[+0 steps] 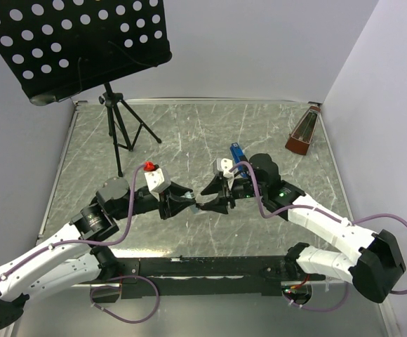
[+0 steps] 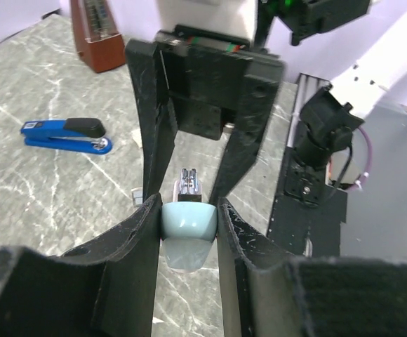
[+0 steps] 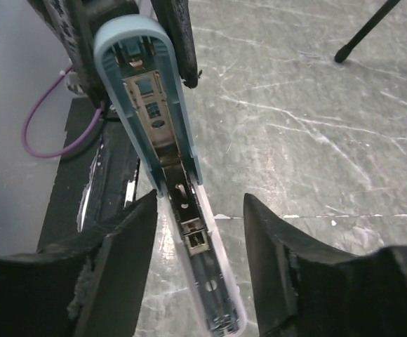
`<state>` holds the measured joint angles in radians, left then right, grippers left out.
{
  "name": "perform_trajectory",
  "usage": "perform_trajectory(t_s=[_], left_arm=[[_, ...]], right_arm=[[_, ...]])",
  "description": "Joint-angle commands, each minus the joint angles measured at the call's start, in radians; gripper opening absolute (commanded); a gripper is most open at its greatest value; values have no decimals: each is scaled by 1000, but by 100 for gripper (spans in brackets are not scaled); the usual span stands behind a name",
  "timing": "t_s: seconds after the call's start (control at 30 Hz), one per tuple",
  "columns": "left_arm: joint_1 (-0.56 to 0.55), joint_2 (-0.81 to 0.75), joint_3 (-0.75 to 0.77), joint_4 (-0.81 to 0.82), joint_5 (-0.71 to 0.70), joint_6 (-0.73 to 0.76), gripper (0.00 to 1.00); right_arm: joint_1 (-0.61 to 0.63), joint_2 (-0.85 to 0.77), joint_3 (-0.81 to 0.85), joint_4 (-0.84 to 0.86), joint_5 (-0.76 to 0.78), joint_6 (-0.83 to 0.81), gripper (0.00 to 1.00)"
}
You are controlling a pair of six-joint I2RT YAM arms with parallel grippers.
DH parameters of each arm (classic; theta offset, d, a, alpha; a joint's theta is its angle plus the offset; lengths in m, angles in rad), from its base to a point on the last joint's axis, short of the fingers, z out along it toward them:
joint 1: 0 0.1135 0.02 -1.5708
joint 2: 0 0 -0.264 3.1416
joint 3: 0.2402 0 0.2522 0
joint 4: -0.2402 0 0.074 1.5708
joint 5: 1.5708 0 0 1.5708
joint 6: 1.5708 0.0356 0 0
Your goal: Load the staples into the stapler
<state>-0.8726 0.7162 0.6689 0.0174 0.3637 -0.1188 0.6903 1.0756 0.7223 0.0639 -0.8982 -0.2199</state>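
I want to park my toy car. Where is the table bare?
Bare marble lies at the back between the tripod and the metronome. The middle is crowded: the left pincer and right pincer meet at the pale blue stapler, dark blue stapler just behind.

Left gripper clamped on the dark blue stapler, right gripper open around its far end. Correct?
No. The left gripper is clamped on the pale blue stapler; the dark blue stapler lies on the table, as the left wrist view shows. The right gripper is open around the pale one's far end.
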Motion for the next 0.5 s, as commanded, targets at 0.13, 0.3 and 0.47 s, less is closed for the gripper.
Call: perform_trajectory(t_s=[0.13, 0.3, 0.47], left_arm=[[4, -17, 55, 52, 75, 11, 1], [3, -14, 57, 52, 77, 18, 1], [4, -18, 49, 62, 84, 19, 1]], right_arm=[[15, 32, 69, -15, -79, -61, 46], [23, 47, 80, -21, -111, -58, 41], [25, 72, 89, -12, -156, -47, 36]])
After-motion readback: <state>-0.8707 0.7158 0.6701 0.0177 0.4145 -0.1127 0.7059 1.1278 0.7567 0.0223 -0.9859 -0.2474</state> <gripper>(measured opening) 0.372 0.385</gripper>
